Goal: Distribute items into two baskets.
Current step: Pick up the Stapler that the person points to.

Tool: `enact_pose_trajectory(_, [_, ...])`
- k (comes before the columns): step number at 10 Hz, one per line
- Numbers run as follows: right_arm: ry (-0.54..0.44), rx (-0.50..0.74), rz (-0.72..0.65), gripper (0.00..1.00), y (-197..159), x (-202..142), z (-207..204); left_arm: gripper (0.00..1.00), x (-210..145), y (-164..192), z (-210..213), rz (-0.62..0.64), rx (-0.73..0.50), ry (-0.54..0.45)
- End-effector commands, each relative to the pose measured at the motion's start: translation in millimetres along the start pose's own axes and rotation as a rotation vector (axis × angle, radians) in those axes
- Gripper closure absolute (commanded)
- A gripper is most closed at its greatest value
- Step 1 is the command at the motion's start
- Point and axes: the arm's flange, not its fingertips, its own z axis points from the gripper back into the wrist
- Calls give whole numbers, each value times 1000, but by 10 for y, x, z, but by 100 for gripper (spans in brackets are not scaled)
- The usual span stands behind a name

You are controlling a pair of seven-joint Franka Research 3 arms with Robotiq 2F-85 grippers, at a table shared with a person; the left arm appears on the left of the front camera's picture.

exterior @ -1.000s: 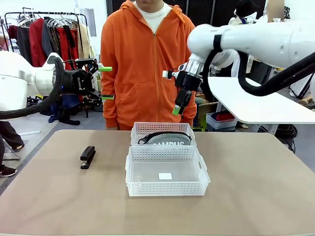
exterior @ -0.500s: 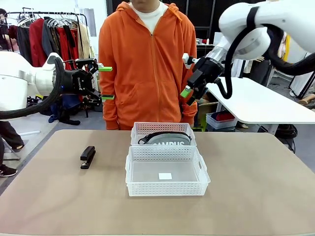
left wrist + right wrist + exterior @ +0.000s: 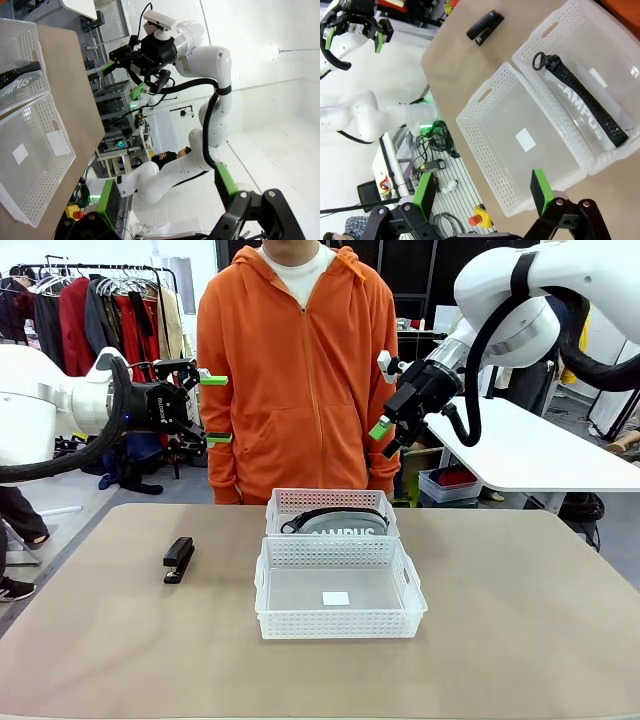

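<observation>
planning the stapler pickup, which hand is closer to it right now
Left. The left hand hangs open high over the table's left side, where the stapler lies. The right hand is raised beyond the baskets, far off to the stapler's right.

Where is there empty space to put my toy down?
The brown table is bare right of the white lattice plastic baskets, along its near edge, and between them and the small black stapler. The near basket holds just a white label. The far basket is partly taken: a grey CAMPUS zip pouch lies in it.
</observation>
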Motion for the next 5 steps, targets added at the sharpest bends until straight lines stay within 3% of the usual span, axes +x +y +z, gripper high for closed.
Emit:
enact_pose_trajectory(1, [13, 0, 13, 0, -12, 43, 62, 0, -3, -21, 11, -4, -1, -3])
enact_pose_trajectory(3, [1, 1, 2, 0, -4, 16, -8, 0, -3, -21, 11, -4, -1, -3])
enact_pose_trajectory(4, [-121, 59, -127, 0, 8, -81, 213, 0, -3, -21, 11, -4, -1, -3])
enact_pose_trajectory(5, [-179, 175, -178, 0, 81, -198, 320, 0, -3, -21, 11, -4, -1, -3])
